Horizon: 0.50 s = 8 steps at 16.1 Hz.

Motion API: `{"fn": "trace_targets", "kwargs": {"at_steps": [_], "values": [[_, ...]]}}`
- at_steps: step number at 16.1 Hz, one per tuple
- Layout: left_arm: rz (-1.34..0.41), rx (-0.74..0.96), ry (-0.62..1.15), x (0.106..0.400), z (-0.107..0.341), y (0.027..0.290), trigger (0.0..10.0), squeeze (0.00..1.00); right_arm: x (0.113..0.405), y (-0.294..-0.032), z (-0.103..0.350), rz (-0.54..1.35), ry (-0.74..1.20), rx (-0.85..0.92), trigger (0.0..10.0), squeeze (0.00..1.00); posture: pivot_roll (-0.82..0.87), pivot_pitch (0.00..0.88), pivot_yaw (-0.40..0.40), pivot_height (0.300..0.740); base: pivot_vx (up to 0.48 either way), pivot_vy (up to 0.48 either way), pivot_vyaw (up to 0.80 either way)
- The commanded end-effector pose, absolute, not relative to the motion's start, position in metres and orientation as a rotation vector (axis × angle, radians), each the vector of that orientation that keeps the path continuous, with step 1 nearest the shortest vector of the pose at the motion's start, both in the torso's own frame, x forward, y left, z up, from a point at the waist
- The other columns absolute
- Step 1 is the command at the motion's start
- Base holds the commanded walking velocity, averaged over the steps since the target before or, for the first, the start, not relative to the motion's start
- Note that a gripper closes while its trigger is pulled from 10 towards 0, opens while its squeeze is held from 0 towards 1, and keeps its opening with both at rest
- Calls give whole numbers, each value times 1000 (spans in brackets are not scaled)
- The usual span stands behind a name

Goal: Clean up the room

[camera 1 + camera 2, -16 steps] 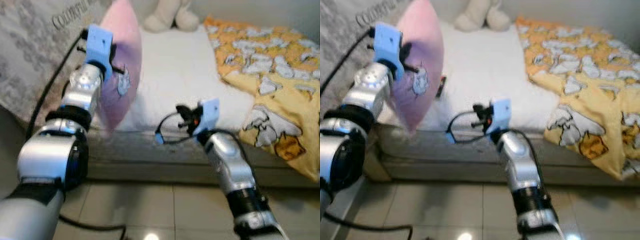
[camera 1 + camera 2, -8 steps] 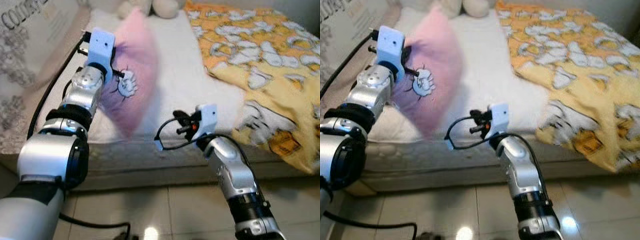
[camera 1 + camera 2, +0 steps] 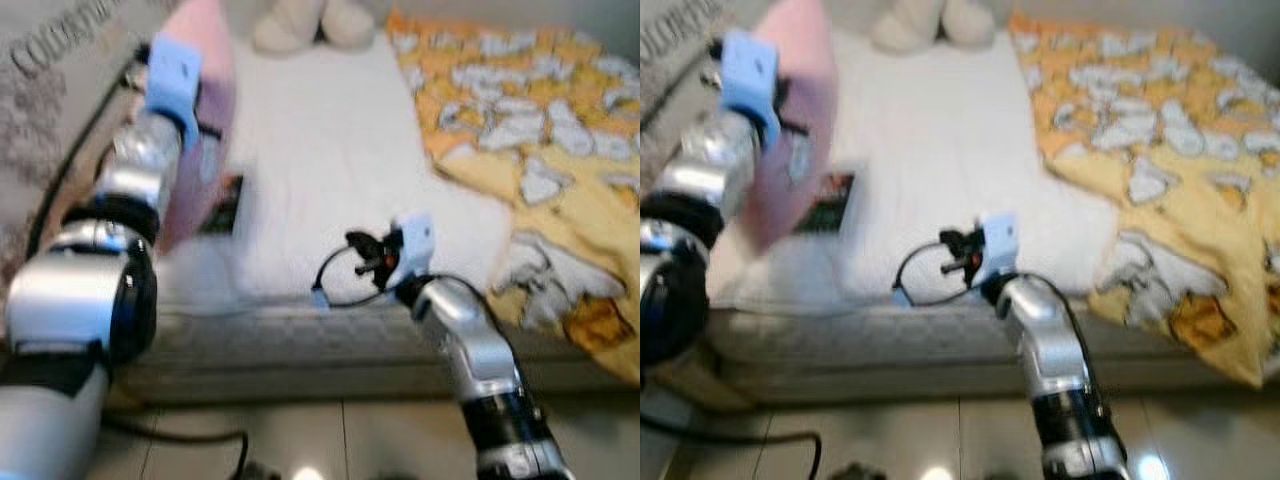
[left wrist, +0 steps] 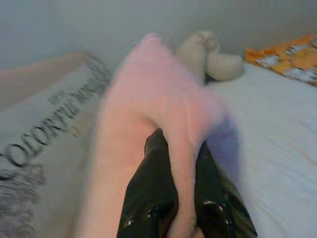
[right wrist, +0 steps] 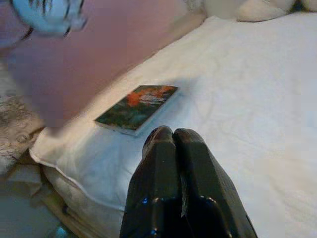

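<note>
Your left gripper (image 4: 181,163) has its two black fingers pinched on an edge of the soft pink pillow (image 4: 148,124), holding it lifted on end over the left side of the white bed sheet (image 3: 330,170). Your right gripper (image 5: 172,141) hovers with its fingers pressed together and nothing between them, just above the sheet near the mattress's front edge. A thin, dark-covered book (image 5: 138,106), as far as the blur lets you tell, lies flat on the sheet beside the pillow, with a rumpled yellow patterned blanket (image 3: 540,130) spread over the right of the bed.
</note>
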<state>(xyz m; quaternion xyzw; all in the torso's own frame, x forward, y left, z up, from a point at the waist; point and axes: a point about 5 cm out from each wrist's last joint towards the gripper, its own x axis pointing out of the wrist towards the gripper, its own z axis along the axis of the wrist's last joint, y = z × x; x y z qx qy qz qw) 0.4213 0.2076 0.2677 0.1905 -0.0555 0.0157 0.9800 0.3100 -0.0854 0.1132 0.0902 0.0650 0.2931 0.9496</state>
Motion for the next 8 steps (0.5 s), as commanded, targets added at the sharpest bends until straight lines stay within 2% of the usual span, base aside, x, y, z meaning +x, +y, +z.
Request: {"fn": "trace_targets", "kwargs": {"at_steps": [1,8], "values": [[90,378,-139,420,281,221,10000,0,307,-76,117,638,130,200,10000,0,-180,7,44,740,307,368,0],[102,373,-133,420,281,222,10000,0,306,-76,116,639,133,199,10000,0,-180,7,44,740,307,371,0]]}}
